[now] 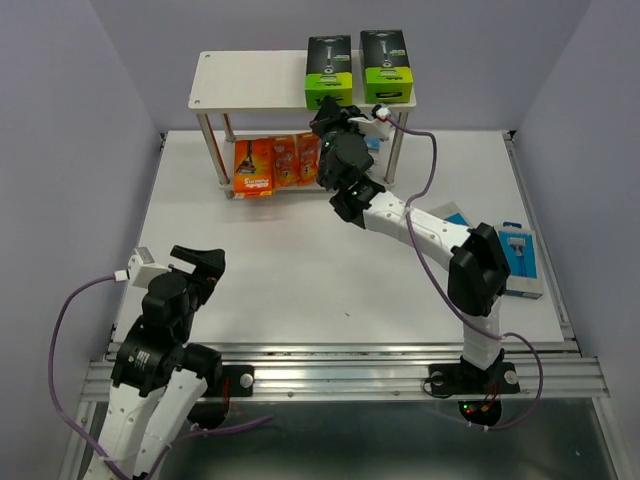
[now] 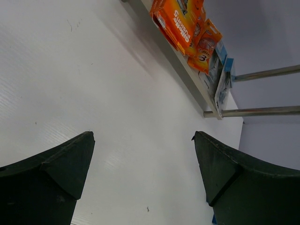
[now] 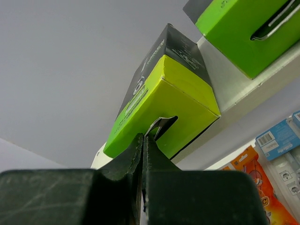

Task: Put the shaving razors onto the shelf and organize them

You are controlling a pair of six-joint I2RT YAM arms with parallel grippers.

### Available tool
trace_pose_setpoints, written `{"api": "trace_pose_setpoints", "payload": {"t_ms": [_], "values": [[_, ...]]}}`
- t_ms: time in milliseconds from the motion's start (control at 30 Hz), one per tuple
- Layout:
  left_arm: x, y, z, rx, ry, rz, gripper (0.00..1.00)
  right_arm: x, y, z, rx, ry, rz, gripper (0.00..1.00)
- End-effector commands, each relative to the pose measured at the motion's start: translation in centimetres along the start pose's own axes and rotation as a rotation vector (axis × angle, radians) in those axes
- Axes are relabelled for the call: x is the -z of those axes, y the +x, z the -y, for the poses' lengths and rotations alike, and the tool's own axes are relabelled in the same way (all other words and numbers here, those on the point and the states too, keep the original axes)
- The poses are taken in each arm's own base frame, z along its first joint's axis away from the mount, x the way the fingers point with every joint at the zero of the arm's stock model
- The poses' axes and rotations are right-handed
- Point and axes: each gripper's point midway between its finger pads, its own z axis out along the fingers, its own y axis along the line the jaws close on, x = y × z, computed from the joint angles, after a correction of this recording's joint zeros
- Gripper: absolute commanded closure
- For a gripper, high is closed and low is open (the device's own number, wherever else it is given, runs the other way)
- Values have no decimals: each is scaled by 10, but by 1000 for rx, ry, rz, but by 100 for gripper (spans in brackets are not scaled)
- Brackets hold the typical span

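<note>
The shelf [image 1: 245, 80] stands at the far side of the bench [image 1: 280, 260]. On its top board two boxes sit side by side: one [image 3: 159, 98] just beyond the right claw [image 3: 143, 145], the other [image 3: 243, 33] to that claw's right. Below the claw, on the lower board, flat packs [image 1: 272, 165] lie to its left and blister cards [image 3: 281, 140] to their right. To the claw's right and nearer the front, two packs [image 1: 522, 262] lie on the bench. The left claw [image 1: 200, 262] hangs well apart, with the shelf ahead to its right.

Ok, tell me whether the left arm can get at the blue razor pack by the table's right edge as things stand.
Probably not. The left pincer sits open at the near left, the blue razor pack lies across the table, and the right arm stands beside it, in the way.
</note>
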Motion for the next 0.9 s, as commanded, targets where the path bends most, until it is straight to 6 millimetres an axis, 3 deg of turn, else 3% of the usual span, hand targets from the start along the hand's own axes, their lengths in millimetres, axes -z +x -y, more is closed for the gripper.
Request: {"api": "trace_pose_setpoints", "payload": {"t_ms": [0, 467, 667, 867], "values": [[7, -13, 10, 16, 25, 40, 1, -9, -41, -24, -59, 6, 118, 99], [13, -10, 7, 27, 33, 23, 1, -16, -56, -11, -28, 8, 110, 95], [19, -9, 1, 40, 30, 18, 1, -25, -54, -6, -11, -6, 76, 85], [25, -9, -1, 63, 44, 19, 1, -28, -58, 0, 1, 17, 80, 82]]}}
